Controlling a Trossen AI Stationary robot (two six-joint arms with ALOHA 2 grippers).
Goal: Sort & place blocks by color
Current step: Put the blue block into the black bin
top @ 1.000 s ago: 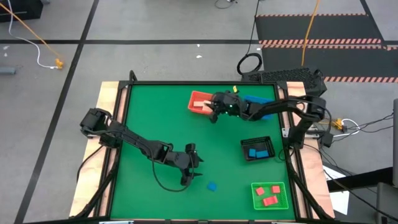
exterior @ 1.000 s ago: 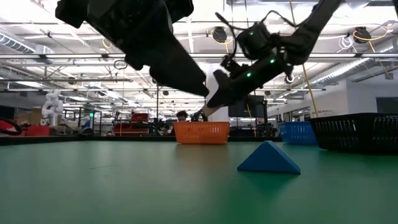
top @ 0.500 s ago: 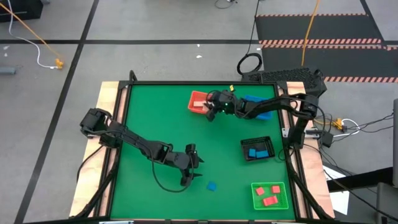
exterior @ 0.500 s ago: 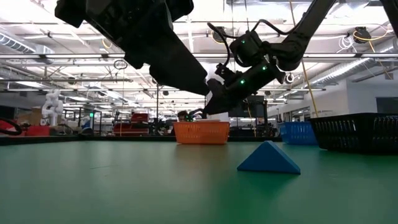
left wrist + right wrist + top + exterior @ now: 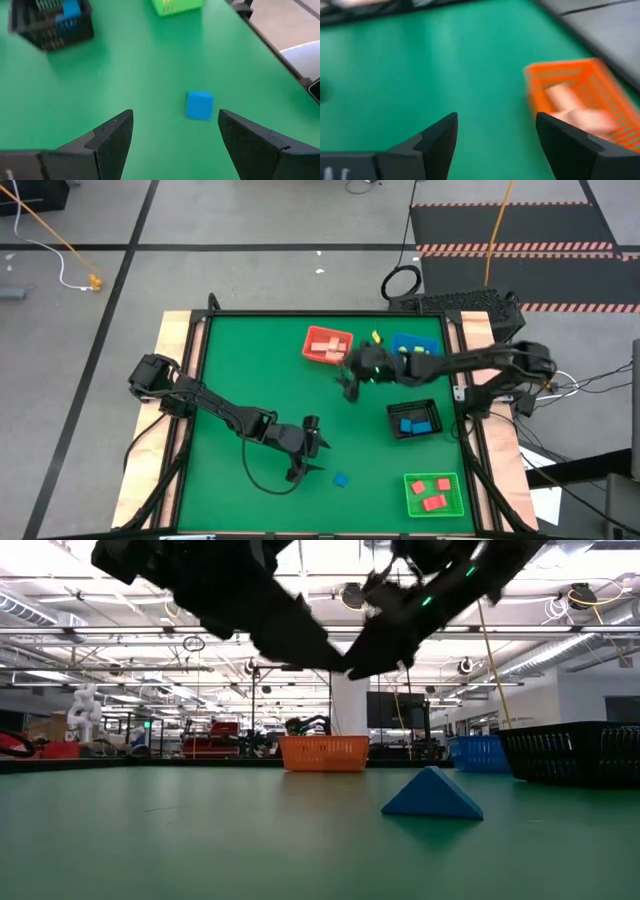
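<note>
Blue block [image 5: 199,105] just ahead of open left pincer [image 5: 172,131]

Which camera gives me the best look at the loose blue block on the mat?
The left wrist view: the blue block sits large between the open left claw fingers, its square face plain. The high view shows only a small blue spot; the low view shows it side-on as a wedge. The right wrist view misses it.

Lighting's bright and even, mostly from ceiling strip lights [image 5: 60,605] you can see in the low view, which blow out a bit. Shadows on the green worktop [image 5: 250,360] are soft and faint. Right wrist view is smeared with motion blur, the orange tray [image 5: 580,95] is mush. In the low view both arms are dark blurred silhouettes.
</note>
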